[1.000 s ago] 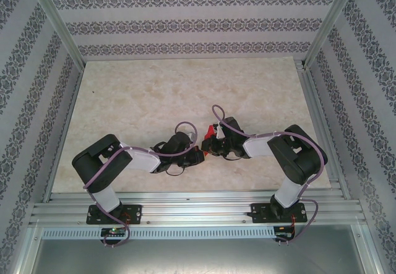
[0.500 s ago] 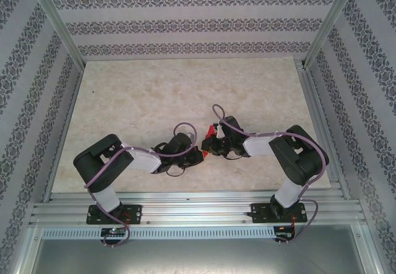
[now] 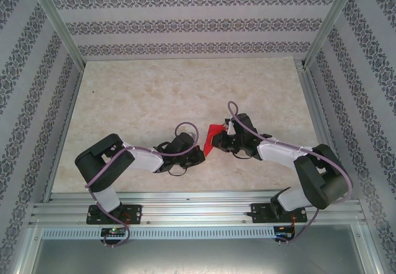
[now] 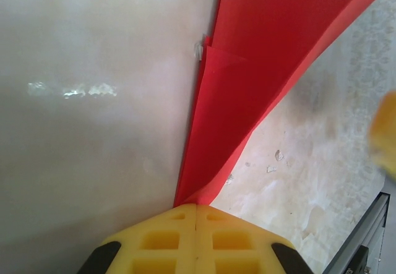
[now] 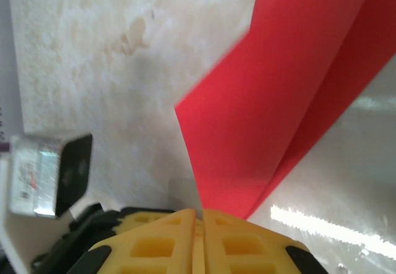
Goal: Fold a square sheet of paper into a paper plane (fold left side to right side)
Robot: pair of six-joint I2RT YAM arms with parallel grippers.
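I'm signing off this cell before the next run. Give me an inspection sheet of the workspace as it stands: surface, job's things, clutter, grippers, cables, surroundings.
Surface: pale marbled tabletop, a few small scuffs near the paper.
Job's things: folded red paper, creased, held by the left gripper at mid-table.
Clutter: nothing seen.
Grippers: left gripper shut on the paper; right gripper shut but empty.
Cables: purple cables looped along both arms.
Surroundings: patterned walls, aluminium frame rails.
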